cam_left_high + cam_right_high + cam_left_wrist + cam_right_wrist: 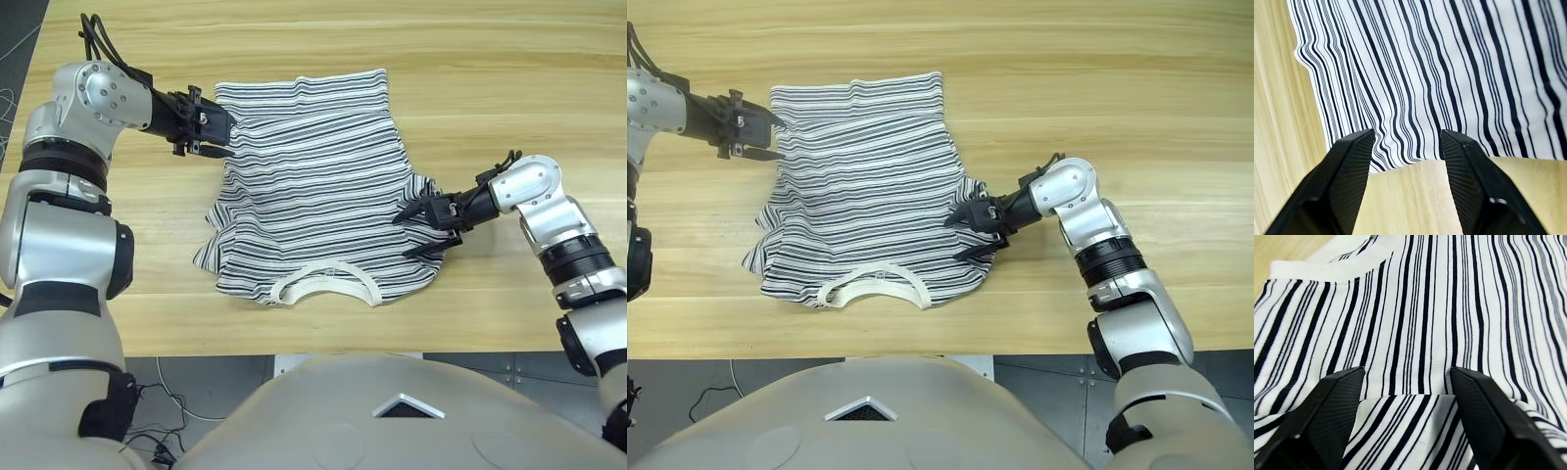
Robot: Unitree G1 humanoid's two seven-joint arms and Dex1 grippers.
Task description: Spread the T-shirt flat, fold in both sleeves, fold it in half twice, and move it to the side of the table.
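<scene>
A black-and-white striped T-shirt (313, 191) lies on the wooden table (509, 78), its white collar (326, 285) toward me and its hem at the far side. The sleeves are bunched in at both sides. My left gripper (223, 135) is open at the shirt's far left edge, its fingers (1349, 171) straddling the cloth's border (1400, 156) over bare wood. My right gripper (413, 233) is open low over the shirt's right sleeve area (1415, 367), with striped cloth between and under its fingers (1332, 411).
Bare wood surrounds the shirt on the left, right and far sides. The table's front edge (294, 351) runs just past the collar, with floor and cables (171, 401) below it.
</scene>
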